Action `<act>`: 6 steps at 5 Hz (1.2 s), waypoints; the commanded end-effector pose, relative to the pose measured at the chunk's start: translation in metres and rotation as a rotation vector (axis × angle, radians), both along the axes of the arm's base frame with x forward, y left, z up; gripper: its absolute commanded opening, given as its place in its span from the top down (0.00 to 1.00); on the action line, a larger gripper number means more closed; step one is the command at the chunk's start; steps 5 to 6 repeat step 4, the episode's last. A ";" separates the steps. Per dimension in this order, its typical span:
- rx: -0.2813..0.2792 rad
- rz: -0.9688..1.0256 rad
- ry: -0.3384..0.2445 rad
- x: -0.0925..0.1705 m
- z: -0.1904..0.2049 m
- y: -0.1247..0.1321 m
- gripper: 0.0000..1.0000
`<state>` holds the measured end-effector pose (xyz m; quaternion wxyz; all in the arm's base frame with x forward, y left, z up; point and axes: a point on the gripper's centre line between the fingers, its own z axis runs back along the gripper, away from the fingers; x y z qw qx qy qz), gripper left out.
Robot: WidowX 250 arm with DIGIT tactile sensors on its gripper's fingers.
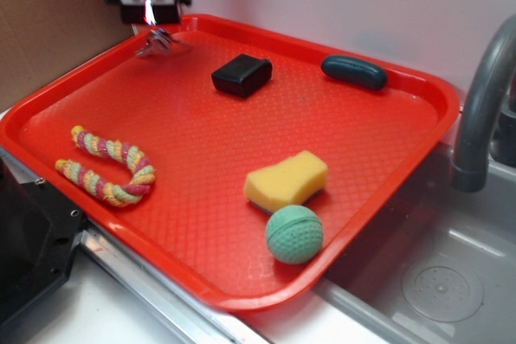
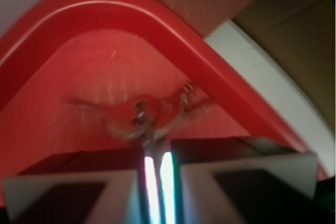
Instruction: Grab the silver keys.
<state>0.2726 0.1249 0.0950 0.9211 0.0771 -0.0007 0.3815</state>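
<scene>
Silver keys [image 1: 158, 42], a small shiny bunch of thin grey metal pieces, hang blurred just under the black claw [image 1: 150, 12] at the far left corner of the red plastic tray [image 1: 201, 279], which fills most of the counter. In the wrist view the claw's two pale fingers [image 2: 152, 182] are pressed nearly together, with only a thin slit between them, pinching the keys [image 2: 144, 116]. Whether the bunch touches the tray floor or hangs just above it cannot be told.

Further along the counter's far edge lie a black rectangular block [image 1: 242, 75] and a dark teal capsule-shaped object [image 1: 354, 72]. Near the left edge rests a curled multicoloured braided rope [image 1: 109, 167]. Toward the near right corner sit a yellow sponge [image 1: 286, 180] and, touching it, a green dimpled ball [image 1: 294, 234]. A grey curved faucet [image 1: 482, 102] rises beyond the right edge.
</scene>
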 end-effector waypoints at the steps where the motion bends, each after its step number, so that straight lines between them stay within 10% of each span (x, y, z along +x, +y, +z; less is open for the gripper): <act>1: 0.040 -0.392 -0.104 -0.026 0.119 -0.057 1.00; 3: 0.056 -0.577 -0.126 -0.034 0.179 -0.102 1.00; 6: 0.062 -0.614 -0.123 -0.034 0.175 -0.103 1.00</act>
